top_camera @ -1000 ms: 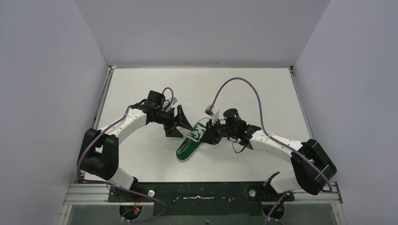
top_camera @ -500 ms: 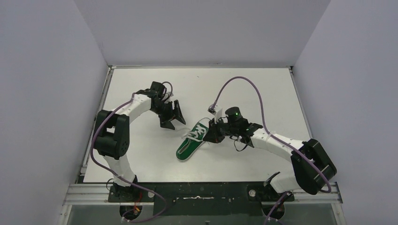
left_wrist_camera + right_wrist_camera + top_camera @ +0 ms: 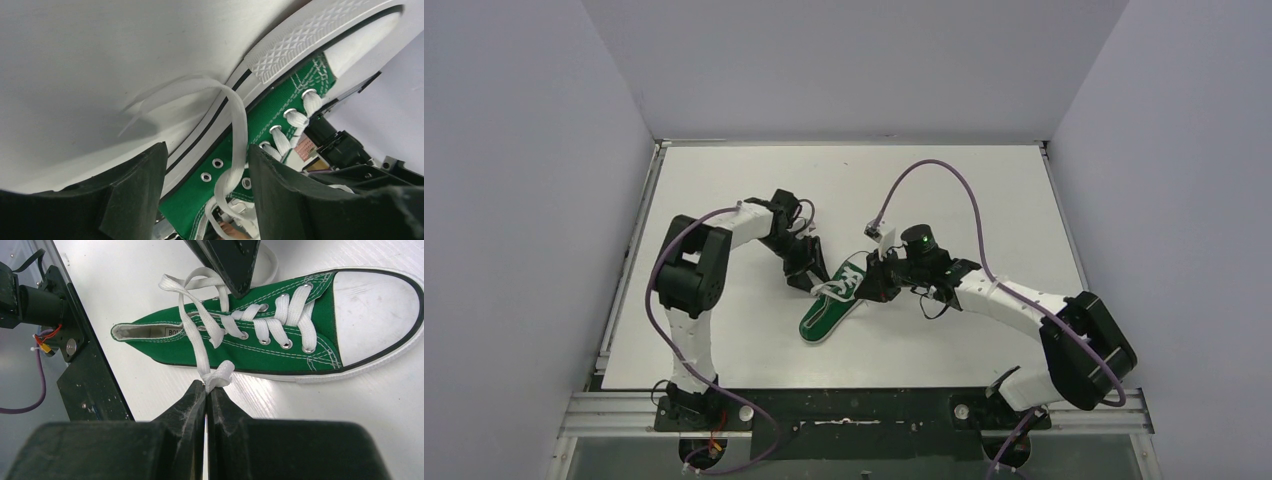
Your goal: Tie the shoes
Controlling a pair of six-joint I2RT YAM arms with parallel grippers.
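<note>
Now has right gripper (image 3: 206,387) clamped on lace end (image 3: 218,375) right of green sneaker (image 3: 260,359), left gripper (image 3: 206,153) agape astride opposite lace (image 3: 239,120).

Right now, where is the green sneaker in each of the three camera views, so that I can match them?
Top external: the green sneaker lies at the picture's centre, toe toward the upper right.
Left wrist: it runs diagonally from bottom centre to top right.
Right wrist: it crosses the upper middle, toe to the right.
Shared landmark: the white toe cap.
</note>
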